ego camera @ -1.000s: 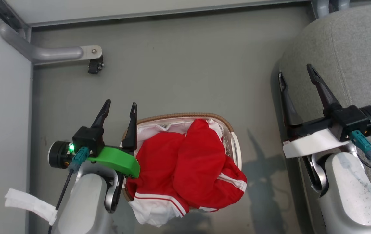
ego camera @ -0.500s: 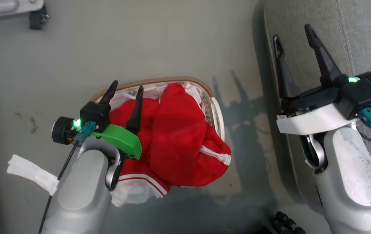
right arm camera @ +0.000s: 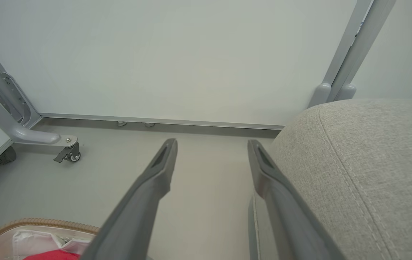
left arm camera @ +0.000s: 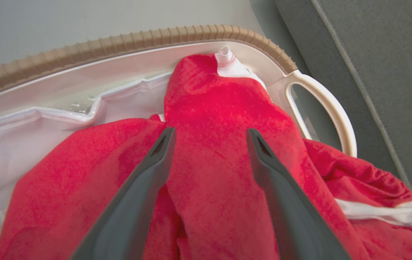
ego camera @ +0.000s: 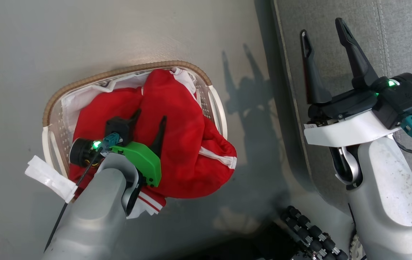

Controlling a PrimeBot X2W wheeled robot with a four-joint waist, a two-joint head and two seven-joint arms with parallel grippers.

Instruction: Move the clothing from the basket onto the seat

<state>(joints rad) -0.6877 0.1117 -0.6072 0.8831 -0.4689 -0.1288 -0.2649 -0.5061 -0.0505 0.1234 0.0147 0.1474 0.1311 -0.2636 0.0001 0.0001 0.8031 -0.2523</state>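
The clothing [ego camera: 180, 144] is a bright red heap with white stripes that fills the basket [ego camera: 126, 70] and spills over its near right edge. My left gripper [ego camera: 149, 117] hangs open just above the heap, a fold of red fabric showing between its fingers. In the left wrist view the gripper [left arm camera: 210, 131] points at the clothing [left arm camera: 206, 94] inside the basket [left arm camera: 119, 43]. My right gripper [ego camera: 321, 28] stands open and empty over the left edge of the grey seat [ego camera: 404, 36]. The right wrist view shows that gripper [right arm camera: 212, 142] beside the seat [right arm camera: 372, 162], with the basket [right arm camera: 40, 222] at the lower left.
The basket stands on grey floor [ego camera: 83, 32], a narrow gap from the seat. A white wall panel [right arm camera: 177, 54] and a metal frame leg with a caster [right arm camera: 69, 154] lie ahead. A black ribbed part [ego camera: 310, 231] sits at the bottom of the head view.
The head camera has swung down and right. My left gripper has gone from beside the basket's left rim to over the red clothing, still open. The right gripper stays open by the seat.
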